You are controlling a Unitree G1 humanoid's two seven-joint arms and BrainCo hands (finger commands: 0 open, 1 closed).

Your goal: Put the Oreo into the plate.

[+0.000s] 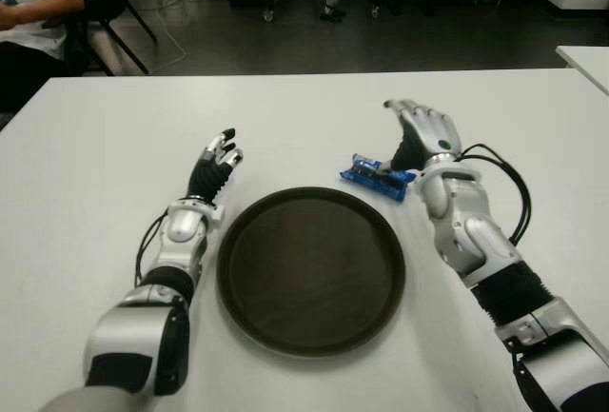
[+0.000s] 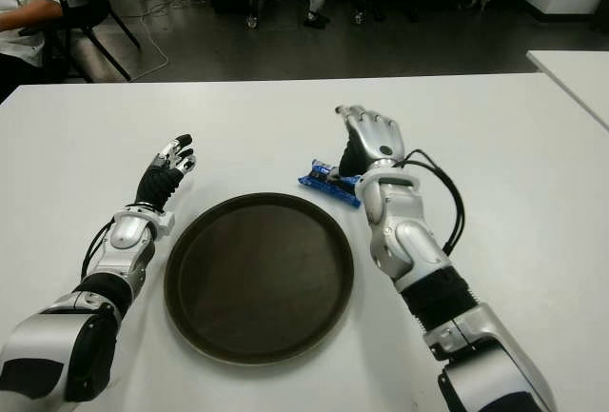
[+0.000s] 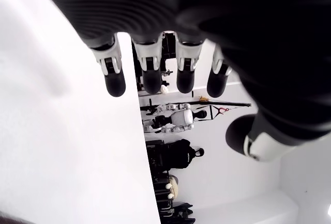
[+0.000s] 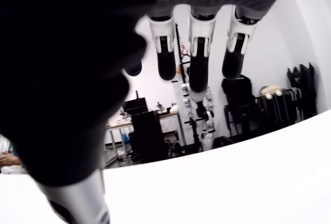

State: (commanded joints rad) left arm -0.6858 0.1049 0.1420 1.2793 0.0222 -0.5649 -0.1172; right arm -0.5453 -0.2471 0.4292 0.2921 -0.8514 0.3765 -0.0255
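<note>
Right hand (image 1: 425, 133) hovers just past the Oreo (image 1: 378, 176), fingers spread and holding nothing; its wrist view shows straight fingers (image 4: 198, 53), bare table (image 1: 314, 112) and the room behind. Biggest worry is the plate (image 1: 310, 269): its raised rim sits just beside the packet, so a clumsy sweep could shove the packet against the rim or knock the plate out of place. Next, the Oreo lies flat on the table, between the palm and the plate, a thin shiny wrapper likely to slide from under closing fingertips rather than lift. Smallest, the left hand (image 1: 214, 166), open beside the plate's left edge, looks unlikely to interfere unless it drifts inward.
</note>
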